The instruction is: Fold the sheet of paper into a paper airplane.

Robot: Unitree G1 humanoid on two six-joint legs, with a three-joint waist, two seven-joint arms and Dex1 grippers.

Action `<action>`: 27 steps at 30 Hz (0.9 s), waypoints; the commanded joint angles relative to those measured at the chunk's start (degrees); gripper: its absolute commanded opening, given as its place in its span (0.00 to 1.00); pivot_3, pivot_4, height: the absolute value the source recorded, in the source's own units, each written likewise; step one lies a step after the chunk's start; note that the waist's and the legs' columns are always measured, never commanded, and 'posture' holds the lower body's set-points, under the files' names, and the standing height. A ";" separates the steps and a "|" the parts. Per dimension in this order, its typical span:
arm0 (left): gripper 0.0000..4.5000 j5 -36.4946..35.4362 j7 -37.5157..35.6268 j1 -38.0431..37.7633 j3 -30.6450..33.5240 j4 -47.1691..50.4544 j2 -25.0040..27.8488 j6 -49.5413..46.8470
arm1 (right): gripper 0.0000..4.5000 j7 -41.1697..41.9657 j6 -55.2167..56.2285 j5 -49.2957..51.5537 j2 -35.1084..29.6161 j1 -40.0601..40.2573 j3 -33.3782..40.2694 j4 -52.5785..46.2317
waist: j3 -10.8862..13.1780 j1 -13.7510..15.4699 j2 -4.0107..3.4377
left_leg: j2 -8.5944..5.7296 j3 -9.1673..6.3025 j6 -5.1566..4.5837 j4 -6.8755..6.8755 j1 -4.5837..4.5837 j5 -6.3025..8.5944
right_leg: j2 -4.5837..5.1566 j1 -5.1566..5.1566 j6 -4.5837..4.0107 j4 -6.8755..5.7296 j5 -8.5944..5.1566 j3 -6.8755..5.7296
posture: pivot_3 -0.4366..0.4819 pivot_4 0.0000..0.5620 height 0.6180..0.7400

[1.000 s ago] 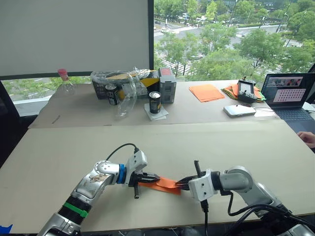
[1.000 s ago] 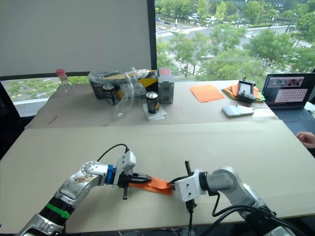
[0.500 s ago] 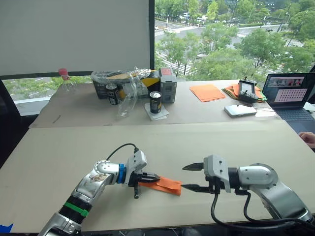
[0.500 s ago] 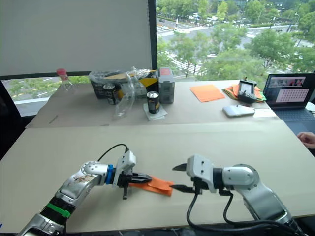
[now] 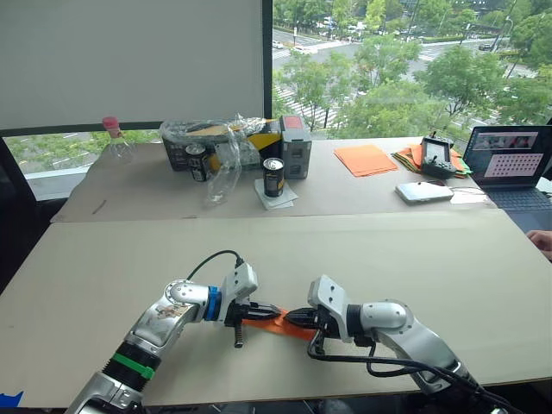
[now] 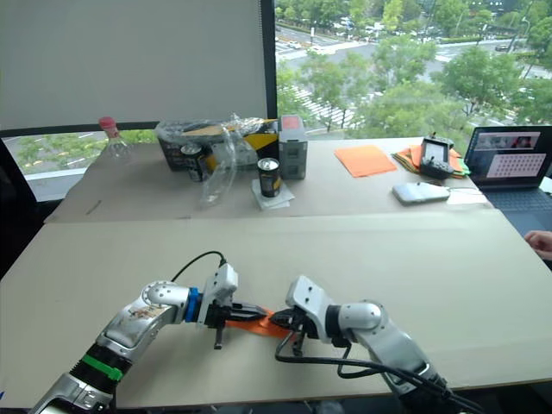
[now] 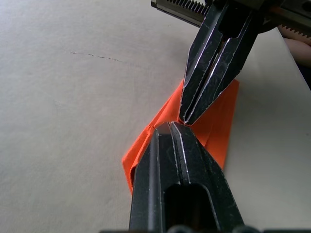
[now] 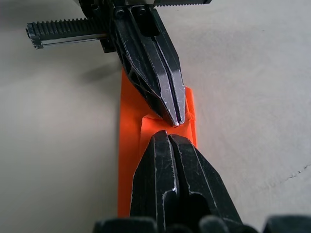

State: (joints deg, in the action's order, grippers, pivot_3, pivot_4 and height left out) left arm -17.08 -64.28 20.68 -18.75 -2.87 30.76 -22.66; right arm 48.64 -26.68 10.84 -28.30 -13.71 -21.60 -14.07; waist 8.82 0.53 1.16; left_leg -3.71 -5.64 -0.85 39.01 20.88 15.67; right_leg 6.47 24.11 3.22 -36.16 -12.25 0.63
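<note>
The sheet of paper (image 5: 278, 323) is already folded narrow but is no plane yet, and the left gripper (image 5: 272, 311) and right gripper (image 5: 291, 317), tip to tip, each press down on it.

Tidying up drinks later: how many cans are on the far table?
2. One can stands on a napkin near the middle; another can stands left of it by the plastic-wrapped box. More may be hidden behind the wrap.
</note>
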 commanded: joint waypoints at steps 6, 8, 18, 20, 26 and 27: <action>0.00 2.90 1.29 -1.80 -0.88 -1.94 1.46 -2.33 | 0.00 -1.26 -0.99 -1.46 -1.25 1.45 0.90 2.86 | -0.01 -0.18 -0.01 | 0.03 0.00 0.00 0.00 -0.04 0.00 | -0.04 -0.03 0.05 -0.01 -0.03 -0.01 | 0.48 0.27 0.63; 0.00 2.88 1.36 -1.86 -0.84 -2.00 1.46 -2.23 | 0.00 -1.31 -1.50 -0.68 -2.18 3.40 2.08 2.21 | -0.02 -0.04 -0.02 | 0.03 0.00 0.00 0.00 -0.05 0.00 | -0.04 -0.04 0.09 -0.01 -0.05 -0.01 | 0.48 0.27 0.63; 0.00 2.96 1.32 -1.88 -1.12 -2.46 1.26 -1.88 | 0.00 -1.81 -4.72 4.03 -7.83 13.87 11.84 -2.08 | -0.11 0.15 -0.04 | 0.05 0.00 0.00 -0.01 -0.04 0.00 | -0.02 -0.10 0.25 0.04 -0.15 -0.02 | 0.48 0.27 0.63; 0.00 2.93 1.34 -1.79 -1.16 -2.62 1.11 -1.82 | 0.00 -1.79 -4.70 4.86 -8.89 15.22 13.65 -2.70 | -0.15 0.18 -0.03 | 0.04 0.01 0.00 -0.01 -0.03 0.00 | 0.00 -0.11 0.25 0.05 -0.16 -0.02 | 0.48 0.27 0.63; 0.00 2.83 1.48 -1.49 -1.26 -2.80 0.64 -1.81 | 0.00 -1.38 0.03 8.98 -7.35 11.90 17.33 -7.88 | -0.19 0.14 0.00 | 0.04 0.01 0.00 0.00 -0.01 0.00 | 0.01 -0.13 0.26 0.07 -0.16 -0.01 | 0.48 0.27 0.63; 0.00 2.81 1.48 -1.43 -1.22 -2.89 0.58 -1.80 | 0.00 -1.41 0.49 7.98 -7.67 10.21 16.27 -9.31 | -0.19 0.11 0.00 | 0.04 0.02 0.00 0.00 0.00 0.00 | 0.01 -0.11 0.26 0.06 -0.16 0.00 | 0.48 0.27 0.63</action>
State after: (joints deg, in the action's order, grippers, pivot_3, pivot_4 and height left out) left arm -17.09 -63.79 20.22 -18.63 -2.68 30.98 -22.71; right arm 47.29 -28.07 18.58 -36.03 -0.50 -6.34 -19.78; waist 8.63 0.64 1.16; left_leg -3.67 -5.62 -0.85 39.01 20.89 15.68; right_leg 6.47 24.03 3.48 -36.11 -12.40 0.63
